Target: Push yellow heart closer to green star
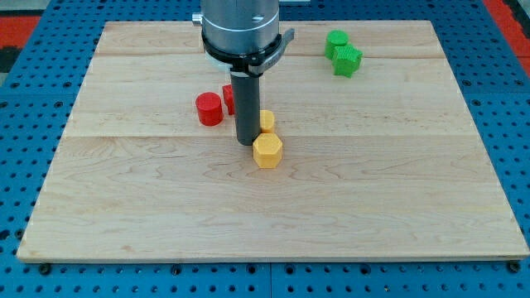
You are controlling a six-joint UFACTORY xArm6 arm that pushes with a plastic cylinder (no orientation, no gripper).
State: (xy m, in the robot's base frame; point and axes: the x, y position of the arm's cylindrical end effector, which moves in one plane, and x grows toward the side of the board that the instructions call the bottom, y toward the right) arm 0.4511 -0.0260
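Observation:
My tip (247,142) rests on the wooden board (381,190) near its middle. A small yellow block (267,121), its shape partly hidden by the rod, sits just right of the rod; it may be the yellow heart. A yellow hexagon block (267,151) lies just right of and below the tip, very close to it. Two green blocks stand at the view's top right: a star-like one (348,61) and another (336,41) touching it above and to its left.
A red cylinder (209,109) stands left of the rod. Another red block (228,98) is partly hidden behind the rod. The board lies on a blue perforated table (505,99).

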